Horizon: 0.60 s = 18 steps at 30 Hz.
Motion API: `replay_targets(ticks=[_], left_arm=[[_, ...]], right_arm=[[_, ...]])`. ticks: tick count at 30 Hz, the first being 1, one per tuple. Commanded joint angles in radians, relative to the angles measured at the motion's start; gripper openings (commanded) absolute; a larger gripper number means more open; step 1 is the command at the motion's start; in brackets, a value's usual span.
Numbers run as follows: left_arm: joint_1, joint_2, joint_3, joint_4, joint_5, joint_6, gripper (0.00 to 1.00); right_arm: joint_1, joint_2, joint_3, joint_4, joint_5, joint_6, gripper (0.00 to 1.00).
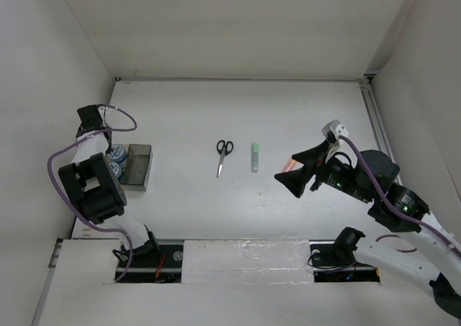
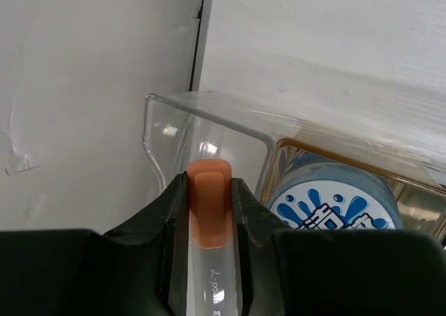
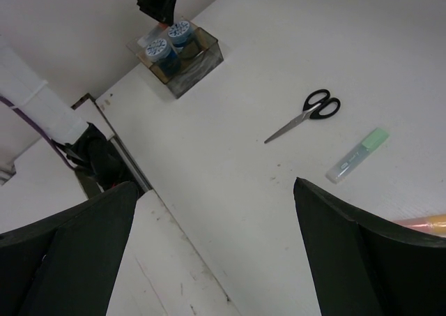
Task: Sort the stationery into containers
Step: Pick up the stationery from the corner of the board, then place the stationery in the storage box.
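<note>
Top view, room: plain white walls (image 1: pixel 238 24) close in the surface (image 1: pixel 302 110) on the left, the far end and the right.
Top view, surface: white and matt, with a grey rail (image 1: pixel 372 121) down its right edge and a glossy strip (image 1: pixel 245 255) on the near board between the arm bases.
Top view, middle: the scissors (image 1: pixel 224 155) lie flat with their black handles at the far end. The green-capped pen (image 1: pixel 255 157) is just to their right, not touching.
Top view, right: the right gripper (image 1: pixel 285 166) is over the highlighter (image 1: pixel 289 168), and an orange end peeks out between the spread jaws.
Top view, left: the smoky bin (image 1: pixel 140 166) sits near the left wall with the two rolls (image 1: pixel 115 154) inside.
Left wrist, jaws: the left gripper (image 2: pixel 210 190) is clamped tight on the orange-capped pen (image 2: pixel 210 215), cap pointing away.
Left wrist, below: the clear bin (image 2: pixel 174 117) is under the cap, right beside the smoky bin. One roll shows its blue splash print face up.
Left wrist, room: a dark seam runs up behind the clear bin.
Right wrist, jaws: gaping wide, with bare surface between them and nothing held.
Right wrist, surface: scissors and green-capped pen lie well ahead. The highlighter pokes out at the lower right edge, and the smoky bin is far off under the left gripper.
</note>
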Motion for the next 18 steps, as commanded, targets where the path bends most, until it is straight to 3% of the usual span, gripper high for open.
replay_targets(ticks=[1,18], left_arm=[[0.007,0.006,0.033,0.005,0.0,-0.023,0.0],[0.007,0.006,0.128,-0.032,0.058,-0.012,0.0]], right_arm=[[0.019,-0.017,0.03,0.021,-0.001,-0.014,1.0],[0.086,0.003,0.04,0.012,0.008,-0.014,1.0]])
